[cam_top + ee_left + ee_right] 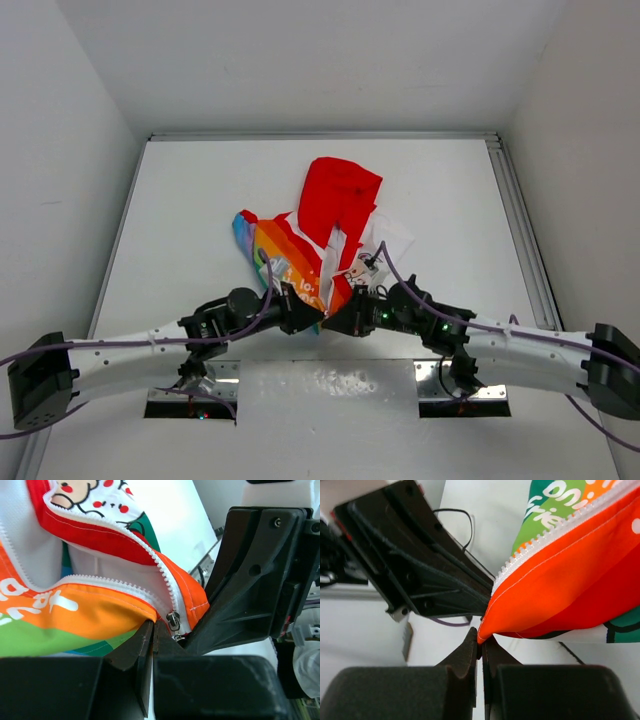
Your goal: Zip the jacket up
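The jacket lies mid-table, red hood at the far end, rainbow panels toward me, its front open. My left gripper is shut on the bottom hem of the orange-and-green panel; the fingertips pinch the fabric just left of the metal zipper slider. My right gripper is shut on the bottom corner of the other orange panel, the corner tip caught between the pads. White zipper teeth run along that panel's edge. The two grippers nearly touch.
A metal rail runs along the table's right edge and white walls enclose the table on three sides. Purple cables trail along both arms. Two dark slots sit at the arm bases.
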Controlling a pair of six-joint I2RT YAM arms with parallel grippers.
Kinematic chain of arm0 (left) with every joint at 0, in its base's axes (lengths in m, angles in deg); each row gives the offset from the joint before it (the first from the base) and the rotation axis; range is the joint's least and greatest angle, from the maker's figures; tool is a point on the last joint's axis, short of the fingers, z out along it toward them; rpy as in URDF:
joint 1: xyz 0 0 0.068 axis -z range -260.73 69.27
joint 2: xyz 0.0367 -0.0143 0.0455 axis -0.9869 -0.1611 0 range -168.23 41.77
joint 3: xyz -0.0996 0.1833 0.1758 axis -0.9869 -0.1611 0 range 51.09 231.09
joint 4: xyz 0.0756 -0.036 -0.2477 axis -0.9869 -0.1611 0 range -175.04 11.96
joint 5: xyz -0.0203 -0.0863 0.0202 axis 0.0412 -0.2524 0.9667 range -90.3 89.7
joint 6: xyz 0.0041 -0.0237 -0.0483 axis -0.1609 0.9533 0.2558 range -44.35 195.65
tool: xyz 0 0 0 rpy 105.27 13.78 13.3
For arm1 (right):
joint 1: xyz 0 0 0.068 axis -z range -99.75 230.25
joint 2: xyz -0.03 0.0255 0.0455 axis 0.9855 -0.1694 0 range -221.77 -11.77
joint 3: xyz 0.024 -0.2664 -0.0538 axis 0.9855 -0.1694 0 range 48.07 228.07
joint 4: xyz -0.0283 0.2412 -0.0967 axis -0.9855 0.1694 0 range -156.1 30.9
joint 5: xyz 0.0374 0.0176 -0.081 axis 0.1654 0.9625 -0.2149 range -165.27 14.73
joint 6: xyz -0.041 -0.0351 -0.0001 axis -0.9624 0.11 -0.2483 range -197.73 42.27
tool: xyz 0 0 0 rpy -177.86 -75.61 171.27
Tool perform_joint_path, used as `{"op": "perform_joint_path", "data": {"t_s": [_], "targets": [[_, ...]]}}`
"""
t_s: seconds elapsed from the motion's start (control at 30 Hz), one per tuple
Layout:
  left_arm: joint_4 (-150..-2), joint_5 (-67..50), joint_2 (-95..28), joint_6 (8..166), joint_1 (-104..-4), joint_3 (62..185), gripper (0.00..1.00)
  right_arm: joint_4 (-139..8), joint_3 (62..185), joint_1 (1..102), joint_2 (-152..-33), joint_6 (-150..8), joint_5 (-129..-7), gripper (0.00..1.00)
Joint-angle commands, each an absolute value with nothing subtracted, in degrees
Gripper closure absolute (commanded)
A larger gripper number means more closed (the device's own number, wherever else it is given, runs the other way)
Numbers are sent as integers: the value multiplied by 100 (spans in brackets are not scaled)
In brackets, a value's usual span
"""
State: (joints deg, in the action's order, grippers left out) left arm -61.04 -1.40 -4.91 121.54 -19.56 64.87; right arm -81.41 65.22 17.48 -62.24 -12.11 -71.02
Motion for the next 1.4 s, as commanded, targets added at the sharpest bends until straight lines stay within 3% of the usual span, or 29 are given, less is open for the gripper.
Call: {"op": "perform_joint_path", "data": {"t_s": [0.0,0.43,0.73,1.07,1.2,1.23,1.37], "targets": [[-6388,118,-474,12004,-1807,6287,100,-9009,6969,1758,-6318,-401,-7430,100],[-6801,260,599,12004,-1657,5918,100,-9518,6864,2179,-6379,382,-8731,100],[-6863,76,424,11740,-1613,5944,100,-11689,6873,2813,-7661,1534,-7721,100],[-6810,-153,222,11459,-1604,6207,100,-11479,7057,3032,-8137,1333,-7739,100],[-6889,-171,309,11450,-1604,6234,100,-9709,7802,2945,-7884,-794,-6984,100],[-6933,-162,327,11450,-1596,6260,100,-8399,8274,2771,-7770,-1317,-6930,100],[-6899,-241,345,11441,-1604,6278,100,-6172,8921,2523,-7277,-3365,-7168,100]]}}
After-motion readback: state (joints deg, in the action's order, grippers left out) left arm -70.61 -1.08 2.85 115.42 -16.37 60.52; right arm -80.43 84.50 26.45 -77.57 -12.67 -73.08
